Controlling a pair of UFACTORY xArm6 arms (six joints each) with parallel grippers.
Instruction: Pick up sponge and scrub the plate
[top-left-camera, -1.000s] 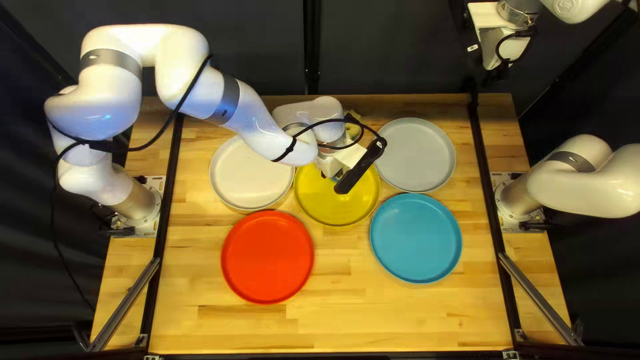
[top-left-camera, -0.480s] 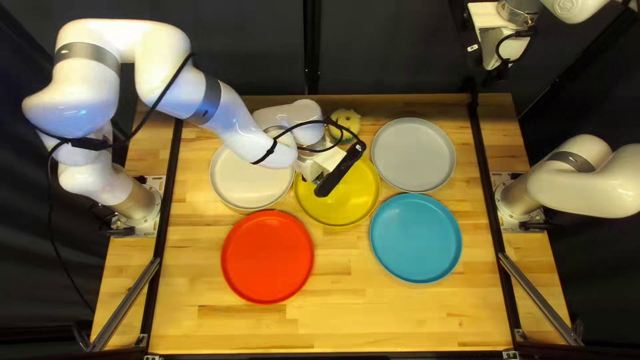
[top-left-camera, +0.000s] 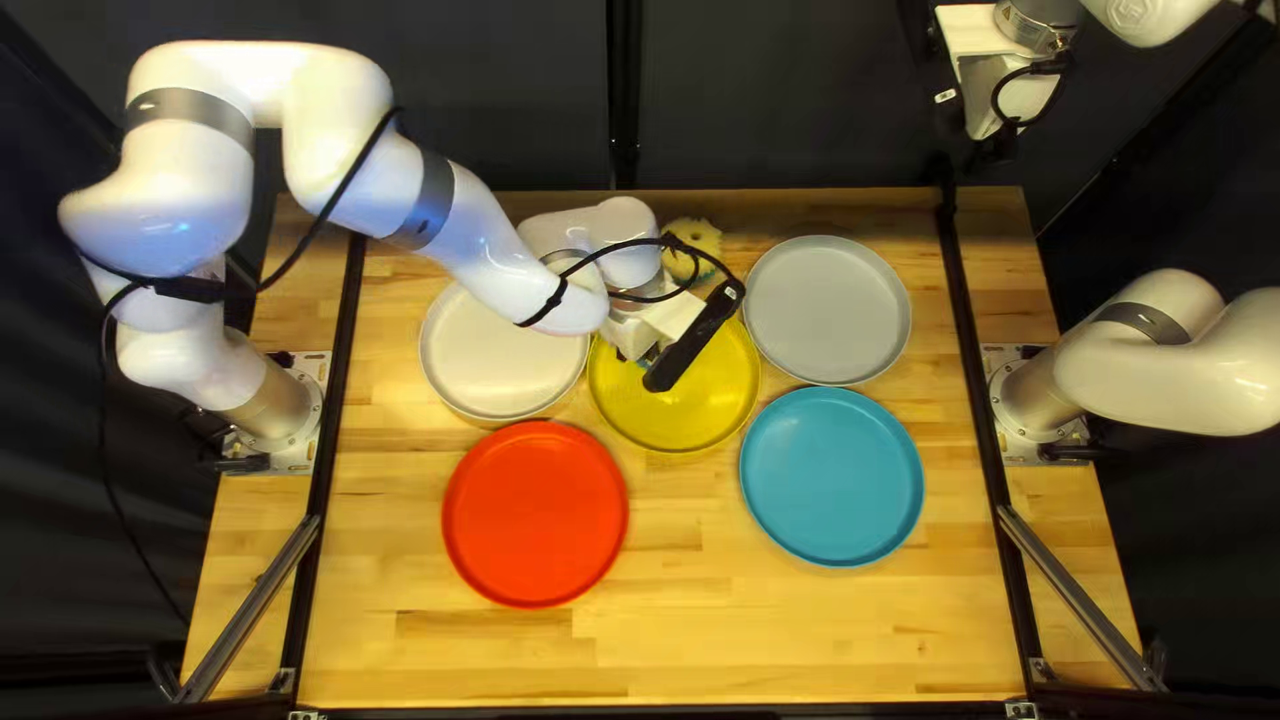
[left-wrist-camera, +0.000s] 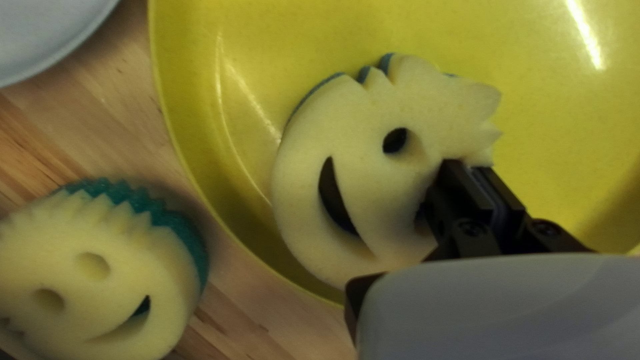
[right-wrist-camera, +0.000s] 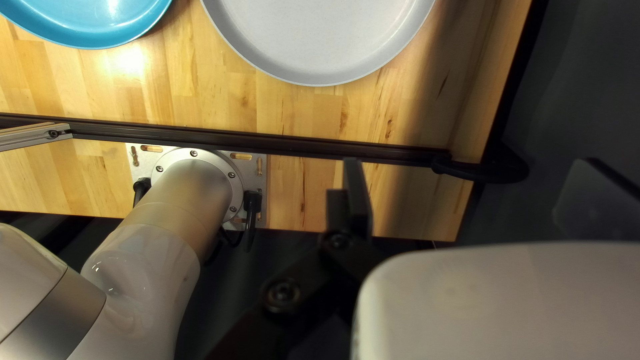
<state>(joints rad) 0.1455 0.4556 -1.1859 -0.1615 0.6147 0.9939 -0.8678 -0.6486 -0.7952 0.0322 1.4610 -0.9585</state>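
Note:
In the top left view my left gripper (top-left-camera: 651, 355), largely hidden by its wrist, is over the yellow plate (top-left-camera: 687, 411). In the left wrist view the gripper (left-wrist-camera: 472, 170) is shut on the edge of a round cream sponge (left-wrist-camera: 373, 140) with a smile cutout and a dark blue-green underside. That sponge lies flat over the inside of the yellow plate (left-wrist-camera: 193, 127); whether it touches cannot be told. My right gripper (top-left-camera: 990, 150) hangs beyond the table's far edge. From its own wrist that gripper (right-wrist-camera: 473, 183) stands open with nothing between its fingers.
A second smiling sponge (left-wrist-camera: 100, 273) with a green back sits on the wood just outside the yellow plate. Around it stand the white plate (top-left-camera: 496, 350), grey plate (top-left-camera: 827, 310), red plate (top-left-camera: 535, 514) and blue plate (top-left-camera: 831, 476).
My left arm moved left across the yellow plate, then slightly back right over the last half second. The second sponge came into clearer view behind the wrist. My right arm stayed still.

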